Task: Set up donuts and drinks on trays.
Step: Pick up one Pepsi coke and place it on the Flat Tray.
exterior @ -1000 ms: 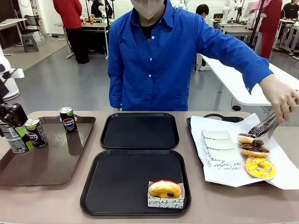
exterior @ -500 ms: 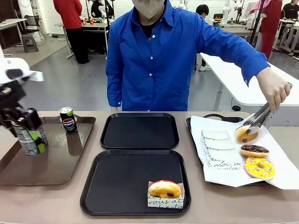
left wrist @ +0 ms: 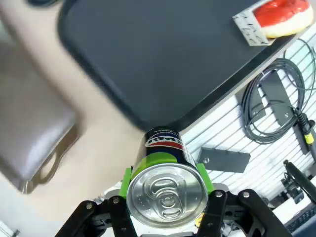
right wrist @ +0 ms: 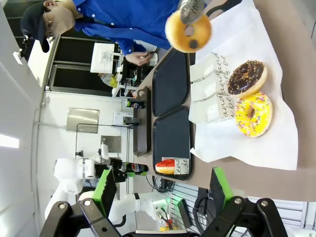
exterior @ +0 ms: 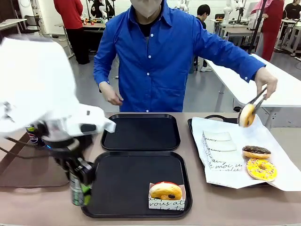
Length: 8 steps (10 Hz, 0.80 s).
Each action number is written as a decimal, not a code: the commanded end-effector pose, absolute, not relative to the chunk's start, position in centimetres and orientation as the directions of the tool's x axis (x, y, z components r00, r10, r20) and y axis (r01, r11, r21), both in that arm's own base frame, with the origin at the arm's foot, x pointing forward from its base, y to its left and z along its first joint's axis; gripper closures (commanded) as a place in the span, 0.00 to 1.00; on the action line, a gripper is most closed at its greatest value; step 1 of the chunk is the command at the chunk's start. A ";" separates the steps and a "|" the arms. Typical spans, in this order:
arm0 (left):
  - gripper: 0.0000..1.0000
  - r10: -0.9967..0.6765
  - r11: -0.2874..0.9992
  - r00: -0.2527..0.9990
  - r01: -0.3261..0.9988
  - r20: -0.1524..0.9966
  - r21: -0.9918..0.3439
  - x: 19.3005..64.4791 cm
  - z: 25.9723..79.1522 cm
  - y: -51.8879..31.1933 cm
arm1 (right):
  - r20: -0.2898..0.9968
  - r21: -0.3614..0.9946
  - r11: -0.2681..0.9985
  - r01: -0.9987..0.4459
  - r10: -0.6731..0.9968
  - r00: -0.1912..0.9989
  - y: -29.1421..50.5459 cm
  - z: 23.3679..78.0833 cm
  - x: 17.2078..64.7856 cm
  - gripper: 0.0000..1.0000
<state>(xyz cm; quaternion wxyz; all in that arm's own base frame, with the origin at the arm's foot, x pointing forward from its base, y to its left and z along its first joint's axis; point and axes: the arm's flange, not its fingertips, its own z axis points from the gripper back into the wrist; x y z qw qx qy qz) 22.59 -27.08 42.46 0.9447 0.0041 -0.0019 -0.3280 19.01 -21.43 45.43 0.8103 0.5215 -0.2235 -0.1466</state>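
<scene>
Pepsi can [left wrist: 167, 190] is clamped in the left gripper [exterior: 80, 186], just outside the left rim of the near black tray [exterior: 136, 181]. Next it needs carrying over that rim and setting down upright; right gripper [right wrist: 163, 183] hangs wide, empty

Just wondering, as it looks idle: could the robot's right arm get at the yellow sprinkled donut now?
Probably yes. The right end effector is open and empty, and the yellow sprinkled donut lies uncovered on the white paper ahead of it, with nothing between them.
</scene>
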 end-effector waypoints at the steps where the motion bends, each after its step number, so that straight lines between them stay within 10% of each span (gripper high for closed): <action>1: 0.42 -0.645 0.763 0.762 0.646 0.057 -0.017 24.2 39.2 -28.9 | 0.228 0.916 0.401 -0.023 -0.472 0.852 -21.7 45.5 19.1 0.00; 8: 0.38 -0.629 0.758 0.765 0.643 0.137 -0.111 28.3 38.7 -32.2 | 0.228 0.916 0.401 -0.023 -0.472 0.852 -21.7 45.5 19.1 0.00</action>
